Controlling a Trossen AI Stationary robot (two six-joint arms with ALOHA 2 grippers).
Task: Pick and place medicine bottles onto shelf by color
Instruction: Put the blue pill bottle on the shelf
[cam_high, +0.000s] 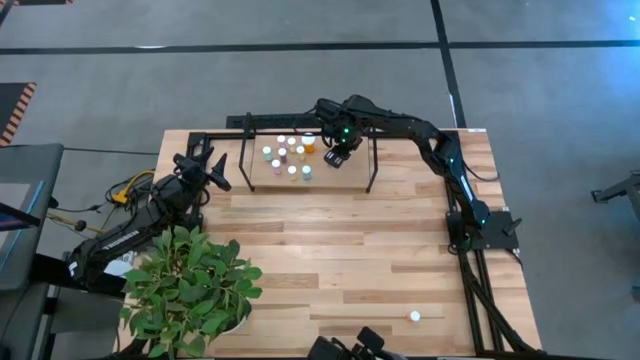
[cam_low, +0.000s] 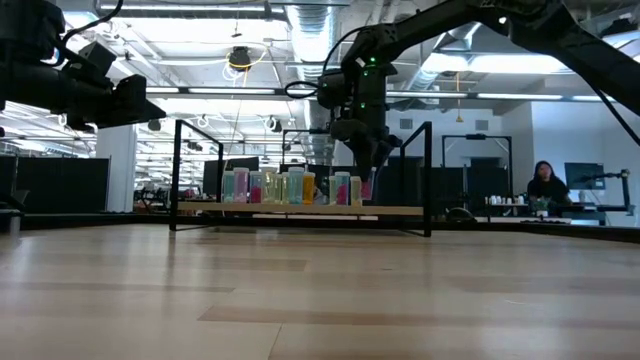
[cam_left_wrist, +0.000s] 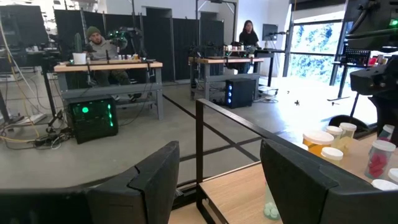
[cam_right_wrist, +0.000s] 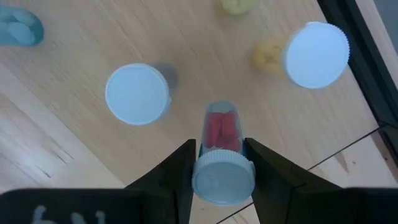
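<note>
The shelf (cam_high: 355, 175) stands at the table's far side, with several small bottles (cam_high: 285, 155) upright on the left half of its wood board; they also show in the low view (cam_low: 285, 187). My right gripper (cam_high: 338, 155) is over the board, just right of that group, shut on a pink-filled bottle (cam_right_wrist: 222, 130) with a pale cap. My left gripper (cam_high: 210, 170) is open and empty, raised off the shelf's left end. One more bottle (cam_high: 414, 316) stands alone near the table's near right corner. My right gripper pinches the pink bottle at its cap end (cam_right_wrist: 222, 177) between its two fingers (cam_right_wrist: 180, 171), one on each side. The fingers come from above, pointing down. The bottle stands upright below them, base toward the board (cam_low: 300, 209); whether it touches the board I cannot tell.
A white-capped bottle (cam_right_wrist: 137, 93) and a yellowish one (cam_right_wrist: 316, 55) stand close on either side of the held bottle. The shelf's black end loop (cam_low: 428, 180) rises to its right. A leafy potted plant (cam_high: 190, 285) fills the near left corner. People sit in the room behind.
</note>
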